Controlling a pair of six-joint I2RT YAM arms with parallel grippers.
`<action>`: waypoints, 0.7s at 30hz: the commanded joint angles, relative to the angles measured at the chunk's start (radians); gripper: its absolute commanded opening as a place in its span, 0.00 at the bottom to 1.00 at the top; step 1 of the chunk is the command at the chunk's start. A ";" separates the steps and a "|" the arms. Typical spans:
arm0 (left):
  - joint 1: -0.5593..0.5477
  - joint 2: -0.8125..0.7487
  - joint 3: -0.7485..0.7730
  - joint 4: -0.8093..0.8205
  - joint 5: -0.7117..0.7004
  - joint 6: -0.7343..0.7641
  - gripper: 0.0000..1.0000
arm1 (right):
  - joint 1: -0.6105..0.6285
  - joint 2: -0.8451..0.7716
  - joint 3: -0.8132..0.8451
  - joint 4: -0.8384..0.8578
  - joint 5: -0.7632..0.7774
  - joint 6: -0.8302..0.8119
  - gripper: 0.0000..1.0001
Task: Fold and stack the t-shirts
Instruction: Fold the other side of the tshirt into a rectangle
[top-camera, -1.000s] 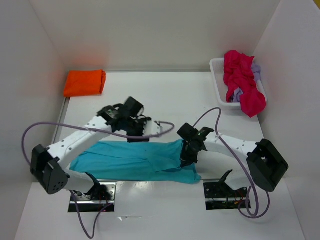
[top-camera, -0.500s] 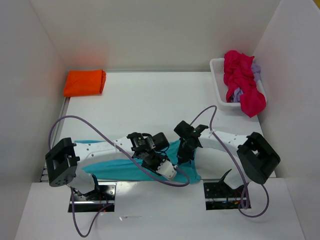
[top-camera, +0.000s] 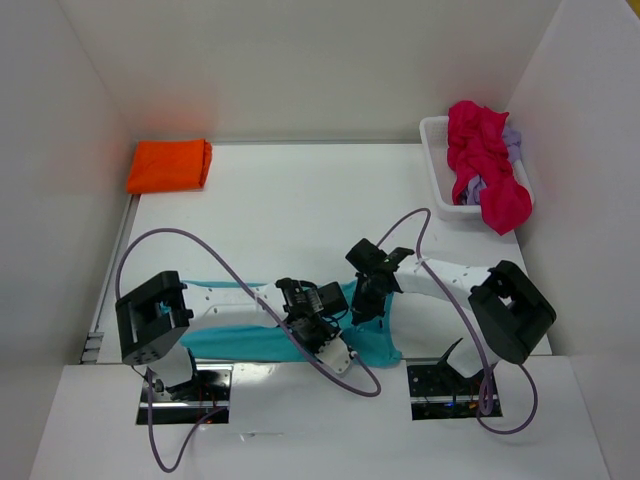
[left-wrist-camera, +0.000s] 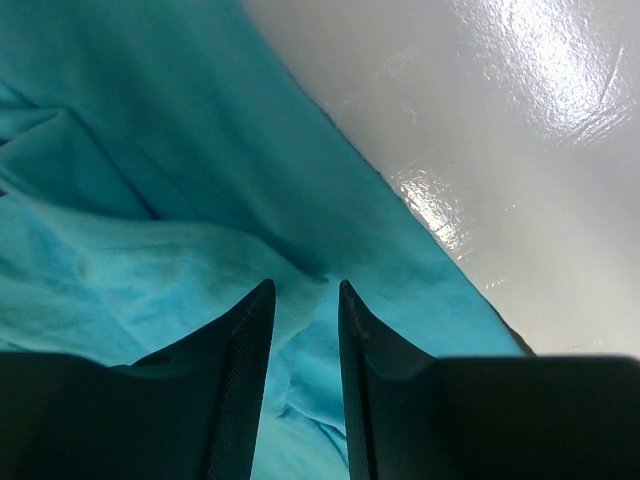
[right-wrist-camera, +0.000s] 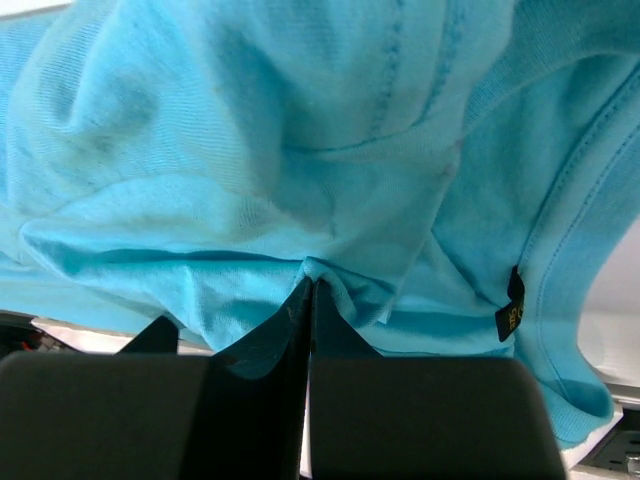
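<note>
A small dark label (right-wrist-camera: 513, 306) with gold lettering too small to read is sewn by the neckline seam of the turquoise blue cloth t-shirt (right-wrist-camera: 250, 120). The right claw (right-wrist-camera: 308, 286) is pressed together on a pinched fold of that shirt, which bunches around its tips. The left claw (left-wrist-camera: 300, 292) stands narrowly apart over a ridge near the shirt's edge; whether it grips the cloth cannot be told. The shirt lies along the near edge of the white bench (top-camera: 300, 200).
</note>
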 joint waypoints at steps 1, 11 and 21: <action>-0.006 0.013 -0.012 0.010 0.013 0.043 0.39 | -0.009 0.014 0.032 0.042 0.010 -0.011 0.00; -0.006 0.042 -0.034 0.039 -0.032 0.033 0.27 | -0.009 0.014 0.032 0.042 0.010 -0.011 0.00; -0.006 0.031 -0.034 0.049 -0.074 0.004 0.10 | -0.009 0.014 0.032 0.051 0.010 -0.011 0.00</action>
